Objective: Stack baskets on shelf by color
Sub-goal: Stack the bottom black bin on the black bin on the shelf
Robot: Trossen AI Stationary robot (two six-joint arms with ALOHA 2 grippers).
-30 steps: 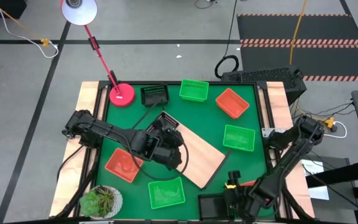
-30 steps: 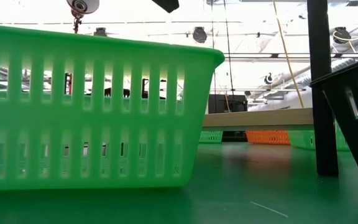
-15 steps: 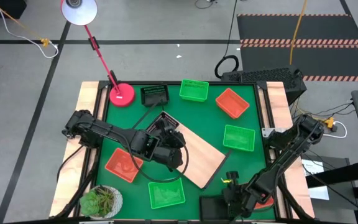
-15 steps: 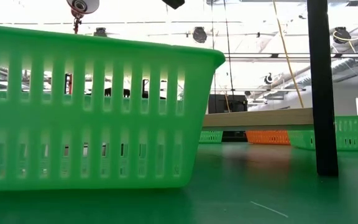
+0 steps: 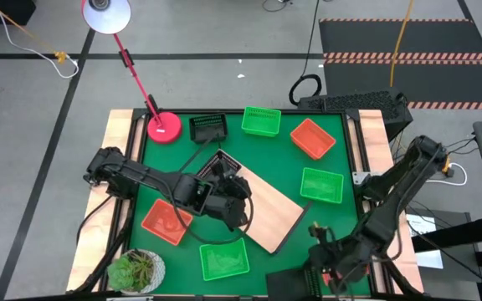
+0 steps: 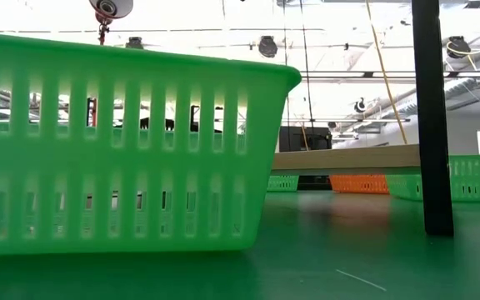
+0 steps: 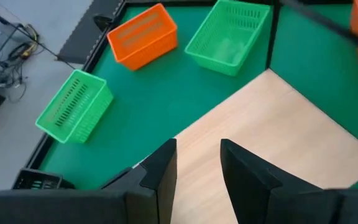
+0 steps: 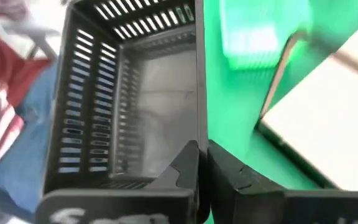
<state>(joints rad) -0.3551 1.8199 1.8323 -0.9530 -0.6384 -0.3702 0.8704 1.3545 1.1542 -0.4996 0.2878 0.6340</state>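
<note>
Green matting covers the table seen from above, with the shelf lying askew in the middle and baskets scattered around it: a black one, a green one and an orange one along the far side, another green basket to the right, an orange one and a green one near the left arm. The left gripper hovers over the shelf's end, while the right gripper is raised over the near edge, holding up a black basket. From table height, a green basket fills the foreground, with the shelf's board seen edge-on behind it. The left wrist view shows the left gripper parted partway over bare wood, holding nothing. The right wrist view shows the right gripper pinched closed on the rim of the black basket. To carry this well, I would judge the next move should be across to the board, keeping the basket level, since a one-wall pinch lets it swing; then set it down square on the board, leaving room for the other colours alongside.
</note>
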